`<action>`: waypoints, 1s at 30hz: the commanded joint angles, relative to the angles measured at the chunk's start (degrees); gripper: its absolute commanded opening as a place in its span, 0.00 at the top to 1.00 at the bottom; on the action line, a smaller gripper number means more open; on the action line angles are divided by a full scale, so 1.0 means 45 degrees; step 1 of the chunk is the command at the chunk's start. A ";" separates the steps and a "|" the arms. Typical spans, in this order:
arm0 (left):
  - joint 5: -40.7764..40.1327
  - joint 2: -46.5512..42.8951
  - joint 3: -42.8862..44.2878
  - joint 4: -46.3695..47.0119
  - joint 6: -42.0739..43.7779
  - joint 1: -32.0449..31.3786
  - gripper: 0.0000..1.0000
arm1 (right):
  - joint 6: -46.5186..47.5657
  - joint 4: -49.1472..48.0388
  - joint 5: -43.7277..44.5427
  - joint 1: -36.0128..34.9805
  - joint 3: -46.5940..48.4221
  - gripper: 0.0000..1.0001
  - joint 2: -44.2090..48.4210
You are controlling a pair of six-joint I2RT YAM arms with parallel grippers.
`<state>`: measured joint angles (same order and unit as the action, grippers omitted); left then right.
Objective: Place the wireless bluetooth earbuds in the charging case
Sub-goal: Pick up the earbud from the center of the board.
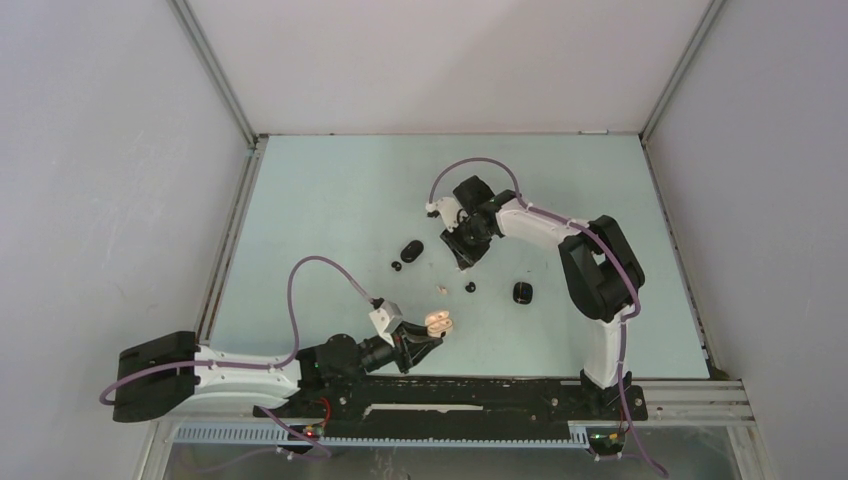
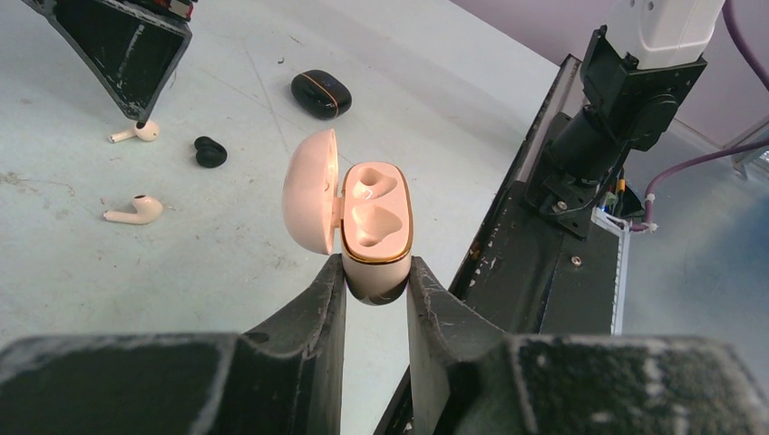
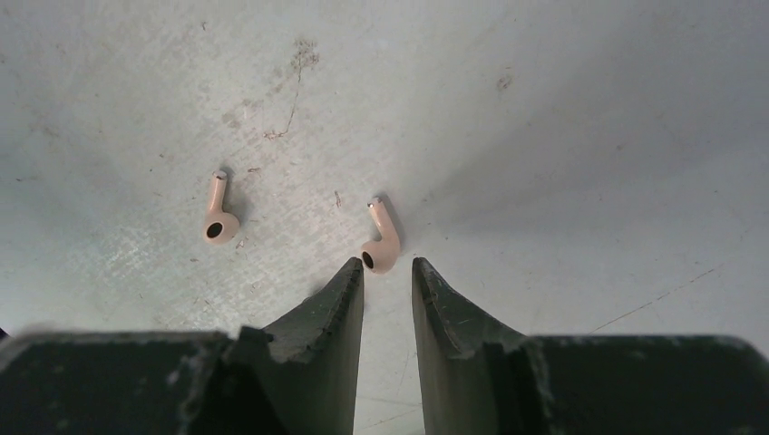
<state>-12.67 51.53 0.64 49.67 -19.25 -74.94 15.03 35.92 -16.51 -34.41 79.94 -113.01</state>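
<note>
**Left gripper** (image 2: pixel 376 288): I find it clamped on the lower body of the cream charging case (image 2: pixel 376 222), which it holds up by the near edge of the table (image 1: pixel 330 190). The lid is swung open to one side. Both moulded wells face the left wrist camera and hold nothing. The bottom of the case is hidden between the fingers.

**Right gripper** (image 3: pixel 388 272): the jaws stand a narrow gap apart with nothing between them, pointing down at the middle of the table.

**Cream earbuds:** the first cream earbud (image 3: pixel 381 243) lies on the table right at the right gripper's fingertips, its head beside the tip of one finger. I cannot tell whether it touches that tip. The second cream earbud (image 3: pixel 219 213) lies flat off to the side, apart from the first. Both are outside the case.

**Visibility:** in the top view I make out both cream buds, as pale specks. One is partly covered by the right gripper's head.

**Also on the table:**
- A black earbud (image 2: pixel 210 151) lies near a closed black case (image 2: pixel 321 94) with an orange band.
- A second black case (image 1: pixel 411 249) and a second black bud (image 1: pixel 397 266) lie further left, too small for detail.
</note>
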 commanded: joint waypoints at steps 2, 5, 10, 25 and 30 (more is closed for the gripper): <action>0.0141 0.0078 0.0169 0.0427 -0.0113 -0.0070 1.00 | -0.0185 -0.0148 -0.0100 -0.0012 0.0568 0.71 -0.0081; 0.0120 0.0040 0.0133 0.0427 -0.0137 -0.0095 1.00 | -0.0223 -0.0213 -0.0055 0.0005 0.0570 0.72 -0.0038; 0.0080 0.0050 0.0120 0.0422 -0.0157 -0.0105 1.00 | -0.0349 -0.0403 0.0147 0.0033 0.0686 0.75 -0.0095; 0.0033 0.0073 0.0130 0.0427 -0.0128 -0.0169 1.00 | 0.0066 -0.0154 0.0681 -0.0580 0.0343 0.76 -0.0374; 0.0056 0.0166 0.0178 0.0427 -0.0062 -0.0169 1.00 | 0.0152 -0.0086 0.0732 -0.0642 -0.0008 0.72 -0.0208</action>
<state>-12.69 51.79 0.64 49.58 -19.51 -75.26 14.83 35.22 -14.11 -37.15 80.58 -115.55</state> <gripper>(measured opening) 0.282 0.268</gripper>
